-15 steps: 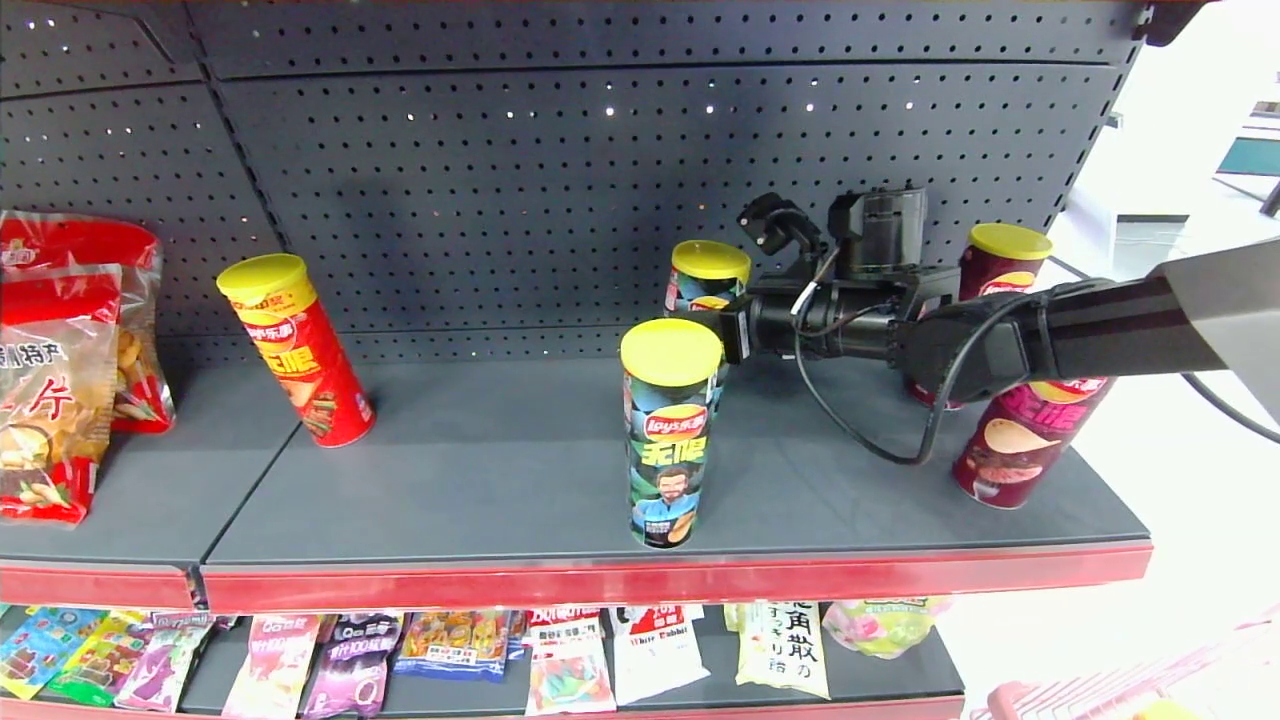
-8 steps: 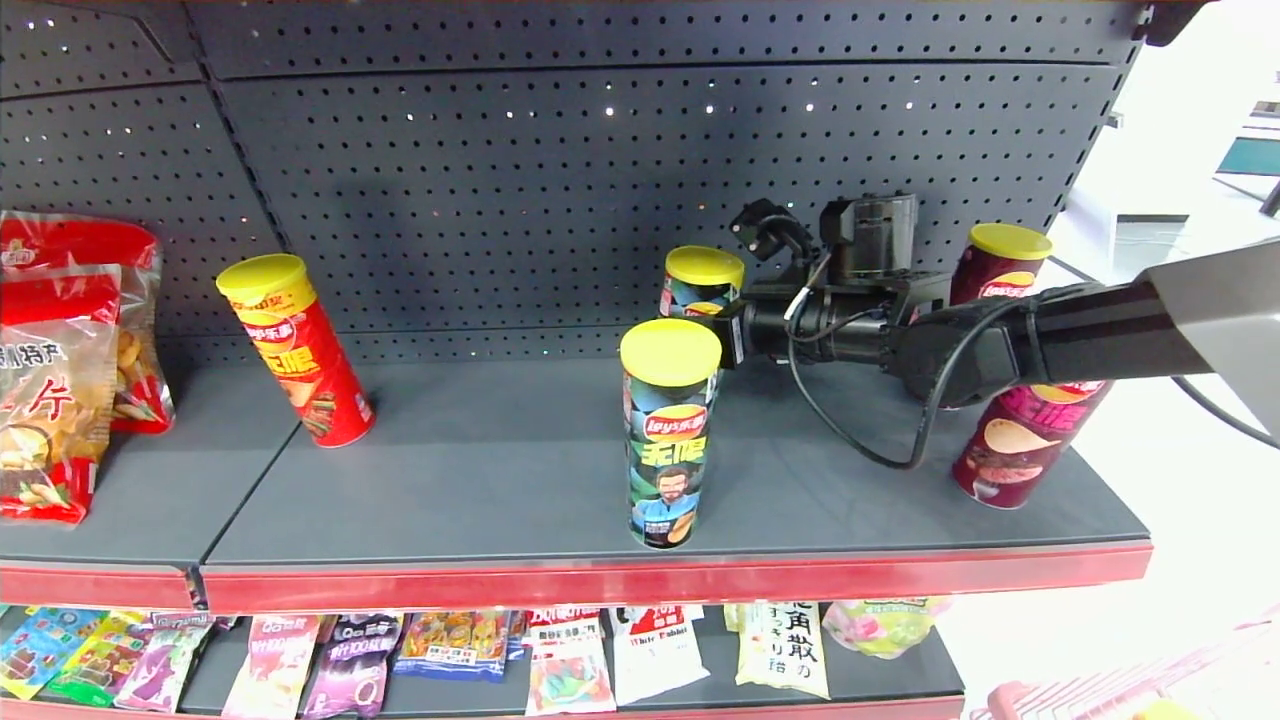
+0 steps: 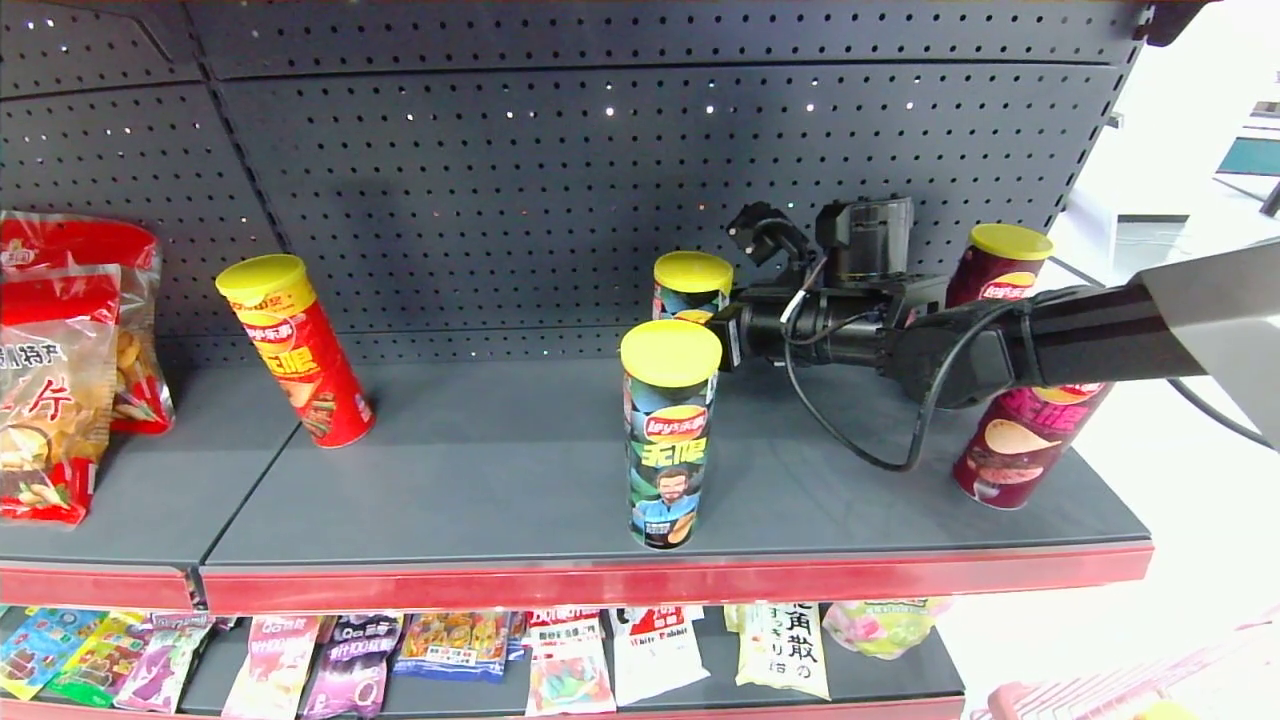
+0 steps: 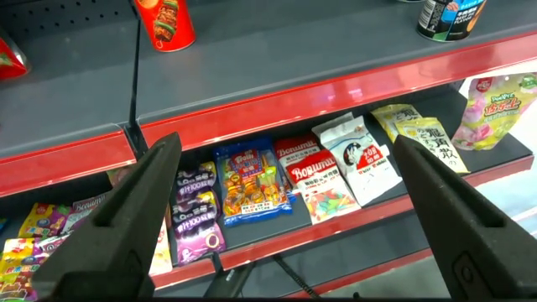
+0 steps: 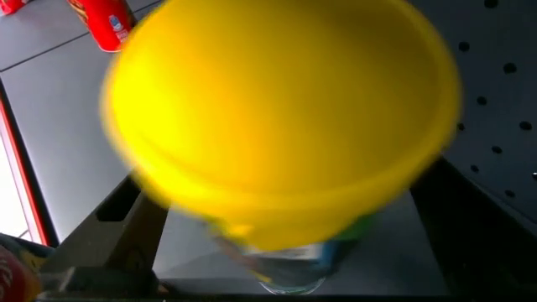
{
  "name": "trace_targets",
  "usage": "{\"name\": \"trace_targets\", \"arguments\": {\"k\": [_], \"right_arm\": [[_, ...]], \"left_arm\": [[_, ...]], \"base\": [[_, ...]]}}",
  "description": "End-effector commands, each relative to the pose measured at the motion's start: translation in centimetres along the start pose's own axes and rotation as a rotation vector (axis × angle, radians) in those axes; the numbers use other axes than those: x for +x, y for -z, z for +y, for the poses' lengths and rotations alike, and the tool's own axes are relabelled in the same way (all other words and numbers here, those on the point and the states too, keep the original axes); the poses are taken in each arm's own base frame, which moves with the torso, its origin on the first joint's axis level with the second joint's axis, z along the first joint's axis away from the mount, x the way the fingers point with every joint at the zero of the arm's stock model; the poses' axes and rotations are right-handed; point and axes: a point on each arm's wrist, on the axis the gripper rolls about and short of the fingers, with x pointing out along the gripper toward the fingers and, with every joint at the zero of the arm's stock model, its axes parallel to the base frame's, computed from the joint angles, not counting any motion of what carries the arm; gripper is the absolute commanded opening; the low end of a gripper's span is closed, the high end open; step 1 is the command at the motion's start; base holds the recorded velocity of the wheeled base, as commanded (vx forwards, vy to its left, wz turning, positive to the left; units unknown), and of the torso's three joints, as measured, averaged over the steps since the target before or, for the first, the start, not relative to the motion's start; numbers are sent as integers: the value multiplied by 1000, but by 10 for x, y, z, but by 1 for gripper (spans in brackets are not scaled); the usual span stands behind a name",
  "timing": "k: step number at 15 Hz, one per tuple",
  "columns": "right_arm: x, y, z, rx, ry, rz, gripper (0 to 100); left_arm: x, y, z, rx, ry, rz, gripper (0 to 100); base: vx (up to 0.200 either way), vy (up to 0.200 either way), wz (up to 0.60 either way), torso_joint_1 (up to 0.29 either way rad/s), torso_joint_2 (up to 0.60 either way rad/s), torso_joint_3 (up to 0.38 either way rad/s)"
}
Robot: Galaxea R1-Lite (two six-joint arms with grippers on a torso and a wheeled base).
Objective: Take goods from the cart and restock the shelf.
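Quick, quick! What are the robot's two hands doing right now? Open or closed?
Left gripper: open, holding nothing.
Right gripper: open around the green cardboard chip can with a yellow plastic lid.

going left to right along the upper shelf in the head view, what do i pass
snack bags → red can → front green can → front maroon can; rear green can, at the right gripper, overlaps the front one, so skipped

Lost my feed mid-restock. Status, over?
Left hand open, holding nothing. Right hand open around rear can, near the pegboard. Front can stands close before it.
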Motion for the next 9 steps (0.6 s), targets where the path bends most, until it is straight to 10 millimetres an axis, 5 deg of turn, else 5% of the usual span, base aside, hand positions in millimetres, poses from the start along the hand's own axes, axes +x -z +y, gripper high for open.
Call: {"name": "trace_targets", "arguments": {"k": [1,9], "right_arm": [[-3,-5,0,-5,3,-11,100],[-58,-19,11,3,55,-4,100]], "left_arm": [[0,0,0,0,0,3,100],[0,0,0,-2,14,2,100]], "base": [[0,0,0,0,0,0],[0,0,0,0,0,0]]}}
